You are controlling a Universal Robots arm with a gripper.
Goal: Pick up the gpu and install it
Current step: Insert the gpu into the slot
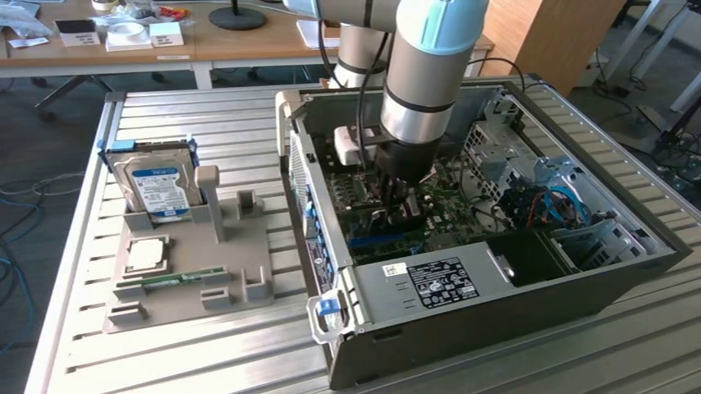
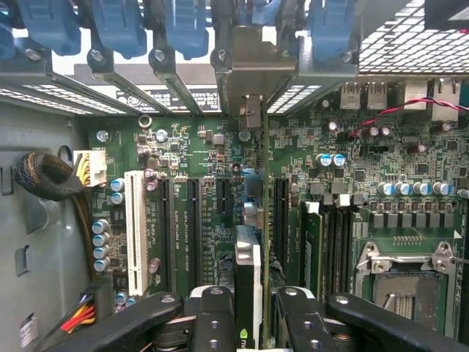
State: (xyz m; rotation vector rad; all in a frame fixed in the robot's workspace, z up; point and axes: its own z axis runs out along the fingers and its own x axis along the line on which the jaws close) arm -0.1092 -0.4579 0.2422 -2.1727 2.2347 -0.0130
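Item: gpu, edge-on, lower centre of my wrist frame. My gripper is clamped on it, over the motherboard slots.

You see the computer case lying open at the exterior view's right, the gripper inside it over the motherboard. At the frame's left, the parts holder carries the hard drive at its upper end.

In the wrist view, the gpu stands edge-on between the gripper's fingers.

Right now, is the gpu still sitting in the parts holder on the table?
No. The gpu is clamped edge-on in the gripper inside the computer case, above the motherboard slots.
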